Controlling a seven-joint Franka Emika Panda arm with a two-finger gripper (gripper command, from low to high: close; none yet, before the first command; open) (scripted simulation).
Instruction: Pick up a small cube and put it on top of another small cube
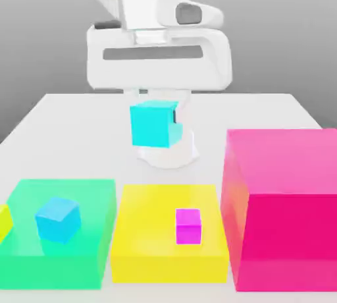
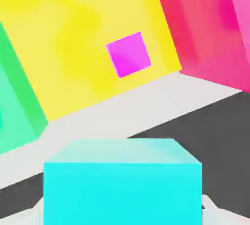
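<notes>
Taking the broad yellow block (image 1: 168,229) at the front of the white table (image 1: 66,114) as the landmark, and starting from the exterior view's left: close beside the yellow block on that side sits a wide green block (image 1: 92,196), and on its top rests a small sky-blue cube (image 1: 58,219). On top of the yellow block itself, toward its right part, stands the small plain bright magenta cube (image 1: 188,225), upright and apart from everything else. Above and behind the yellow block, lifted clear of the table, hangs the small plain turquoise-cyan cube (image 1: 154,124), clamped between the jaws of the white two-finger gripper (image 1: 156,107) under the robot's white hand; in the hand view the turquoise cube (image 2: 122,185) sits close in front with the magenta cube (image 2: 129,54) beyond it. Just right of the yellow block rises a huge pink-magenta block (image 1: 283,209), taller than its neighbours.
</notes>
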